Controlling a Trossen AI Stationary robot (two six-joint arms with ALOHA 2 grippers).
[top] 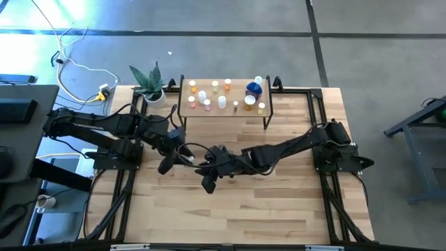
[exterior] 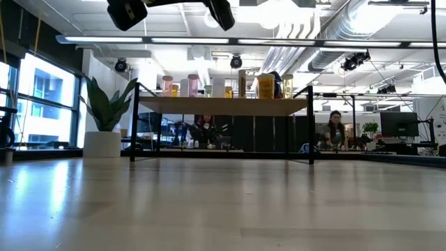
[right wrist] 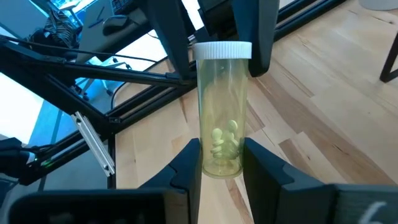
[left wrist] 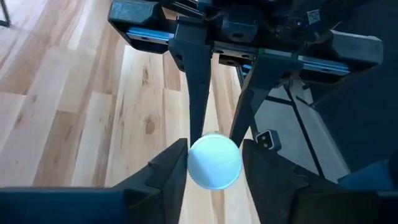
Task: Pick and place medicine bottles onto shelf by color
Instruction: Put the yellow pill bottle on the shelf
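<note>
A yellow-green medicine bottle (right wrist: pixel 221 112) with a white cap and pills inside is held in the air over the table's middle, between both grippers. My right gripper (right wrist: pixel 222 152) is shut on its base end. My left gripper (left wrist: pixel 214 158) is shut on its cap end, facing the right one. In the high view the two meet at the bottle (top: pixel 189 157). The shelf (top: pixel 223 113) stands at the table's far edge and carries several bottles: white, pink, orange and one larger blue bottle (top: pixel 254 88). The low view shows the shelf (exterior: pixel 223 105) on its thin black legs. My left gripper pinches the white cap (left wrist: pixel 214 163) between its two fingers, coming level from the table's left and pointing along the bottle. The bottle is lifted clear of the table. My right gripper pinches the bottle's base end (right wrist: pixel 222 163) between its two fingers, coming level from the table's right, fingers along the bottle. The bottle reaches forward from the fingers, with its cap (right wrist: pixel 222 50) at the far end between the left gripper's fingers (right wrist: pixel 171 43).
A potted green plant (top: pixel 150 84) stands at the far left corner beside the shelf. Black frame rails (top: pixel 317 111) run along the table's sides. Bare wood (top: pixel 237 209) lies on the near half of the table. People (exterior: pixel 334 129) sit in the room behind the shelf.
</note>
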